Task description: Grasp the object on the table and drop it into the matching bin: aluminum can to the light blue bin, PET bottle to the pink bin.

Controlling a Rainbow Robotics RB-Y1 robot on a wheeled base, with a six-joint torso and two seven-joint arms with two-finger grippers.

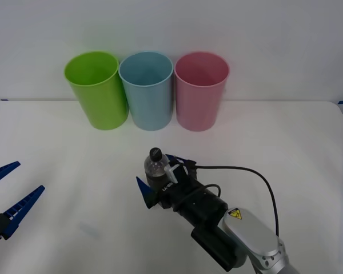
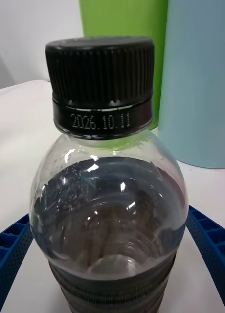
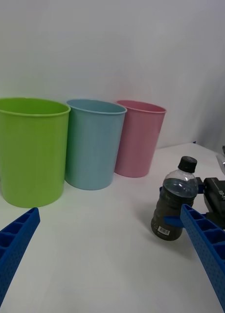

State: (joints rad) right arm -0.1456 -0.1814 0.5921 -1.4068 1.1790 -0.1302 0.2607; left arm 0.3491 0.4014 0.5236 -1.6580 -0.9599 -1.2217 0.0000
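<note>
the right gripper [image 1: 158, 181] has its blue fingers on either side of the pet bottle [image 1: 155, 169], upright on the table [image 1: 286, 137]; whether they press it, i cannot tell. beyond stand the pink bin [image 1: 200, 91], light blue bin [image 1: 147, 90] and lime green bin [image 1: 96, 89]. the left gripper [image 1: 8, 197] waits spread wide, well apart.

Hidden behind the PET bottle [image 2: 108, 195] in the right wrist view: most of the lime green bin [image 2: 123, 29] and part of the light blue bin [image 2: 195, 83], both also cut off at the top edge. Bottle base cropped at the bottom edge there. Cut off at the lower left corner of the front view: the left gripper [image 1: 6, 200]. Covered by the bottle in the front view: the inner faces of the right gripper [image 1: 159, 181]; contact unclear.
</note>
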